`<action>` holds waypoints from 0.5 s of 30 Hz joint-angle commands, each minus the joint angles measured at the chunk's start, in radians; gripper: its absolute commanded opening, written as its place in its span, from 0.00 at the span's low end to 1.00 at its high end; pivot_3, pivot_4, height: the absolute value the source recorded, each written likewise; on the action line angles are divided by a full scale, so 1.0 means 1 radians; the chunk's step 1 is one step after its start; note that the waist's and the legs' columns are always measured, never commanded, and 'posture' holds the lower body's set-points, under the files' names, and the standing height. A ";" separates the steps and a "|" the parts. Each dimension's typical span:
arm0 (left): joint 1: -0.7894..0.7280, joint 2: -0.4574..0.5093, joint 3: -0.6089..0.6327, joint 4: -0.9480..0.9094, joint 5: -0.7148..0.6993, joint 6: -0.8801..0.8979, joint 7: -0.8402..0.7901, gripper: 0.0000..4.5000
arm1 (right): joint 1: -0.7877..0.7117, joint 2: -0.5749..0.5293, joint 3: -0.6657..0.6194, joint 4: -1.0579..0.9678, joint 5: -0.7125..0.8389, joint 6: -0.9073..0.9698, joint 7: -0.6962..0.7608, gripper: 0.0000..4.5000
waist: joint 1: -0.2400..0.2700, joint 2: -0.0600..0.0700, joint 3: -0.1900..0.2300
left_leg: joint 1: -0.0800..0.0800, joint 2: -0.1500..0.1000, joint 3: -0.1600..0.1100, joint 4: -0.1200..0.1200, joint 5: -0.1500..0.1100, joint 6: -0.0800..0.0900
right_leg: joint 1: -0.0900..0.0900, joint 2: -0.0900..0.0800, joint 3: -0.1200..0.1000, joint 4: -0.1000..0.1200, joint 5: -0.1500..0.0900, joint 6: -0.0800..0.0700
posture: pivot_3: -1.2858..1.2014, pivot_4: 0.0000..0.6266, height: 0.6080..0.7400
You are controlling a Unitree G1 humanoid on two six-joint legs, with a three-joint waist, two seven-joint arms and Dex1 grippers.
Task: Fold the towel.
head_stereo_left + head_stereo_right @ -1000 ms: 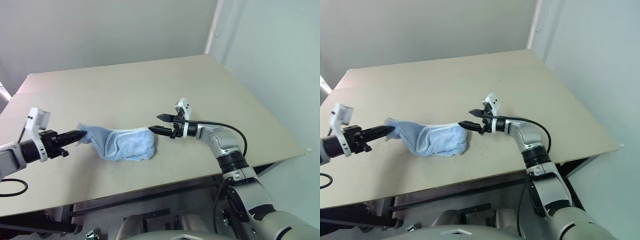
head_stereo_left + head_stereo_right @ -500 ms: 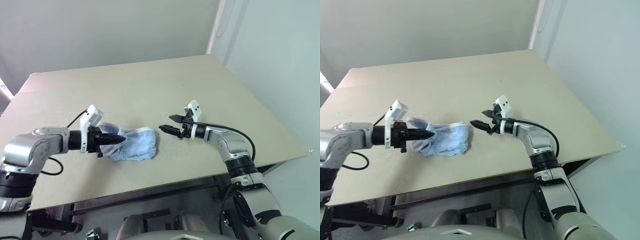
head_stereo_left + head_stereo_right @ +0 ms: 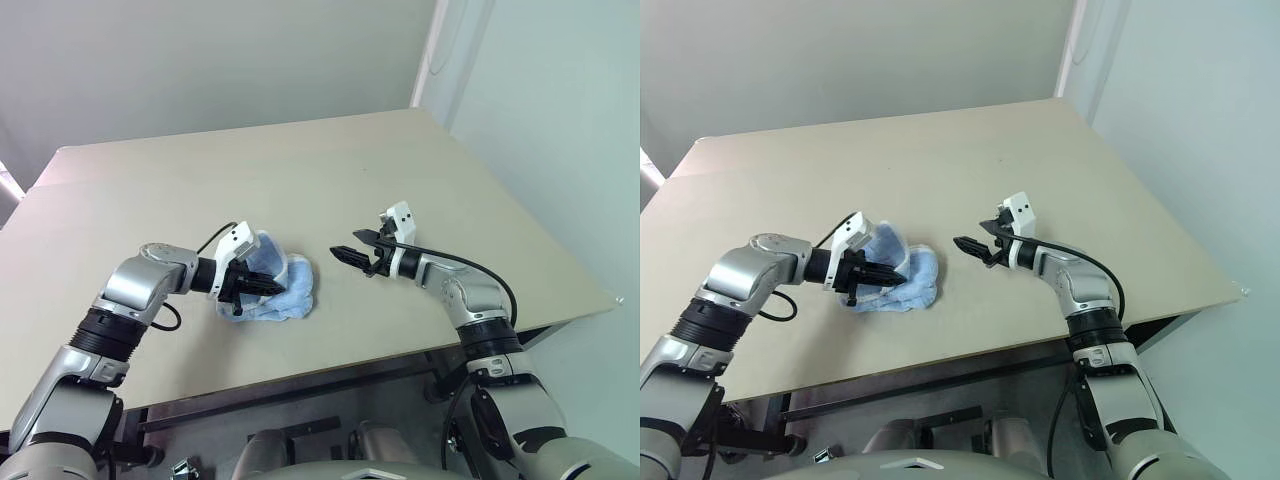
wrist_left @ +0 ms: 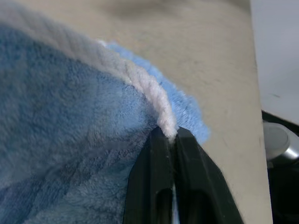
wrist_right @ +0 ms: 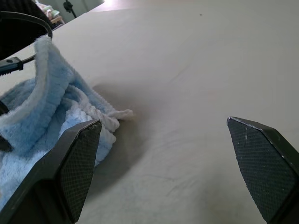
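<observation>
Pinching the whitish border of the towel [image 3: 275,290], bunched mid-surface [image 3: 400,160], the left fingers [image 4: 161,186] seem barely engaged; a slip would undo the fold, while the right fingers [image 5: 79,163] are spread just beside it

We can read no text, label, brand, number or sign anywhere here.
</observation>
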 commanded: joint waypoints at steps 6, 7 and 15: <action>-0.029 -0.007 0.022 -0.030 0.032 -0.036 -0.040 0.67 | -0.008 -0.001 -0.017 -0.035 0.009 -0.009 -0.019 1.00 | 0.000 0.000 0.000 | 0.000 0.000 0.000 0.001 0.000 0.000 | 0.000 0.000 0.000 0.001 0.000 0.000 | 0.52 0.00 1.00; -0.035 -0.007 0.036 -0.029 0.030 -0.038 -0.033 0.75 | -0.010 0.000 -0.018 -0.030 0.009 -0.010 -0.020 1.00 | 0.000 0.000 0.000 | 0.000 0.000 0.000 0.002 0.000 0.000 | 0.000 0.000 0.000 0.002 0.000 0.000 | 0.52 0.00 1.00; -0.031 0.077 0.190 -0.108 -0.010 -0.042 -0.018 0.90 | -0.007 0.003 -0.021 -0.032 0.020 -0.015 -0.007 1.00 | -0.002 0.000 0.000 | -0.002 0.000 -0.001 0.008 0.000 0.000 | 0.000 0.001 0.000 0.005 0.000 0.001 | 0.52 0.00 1.00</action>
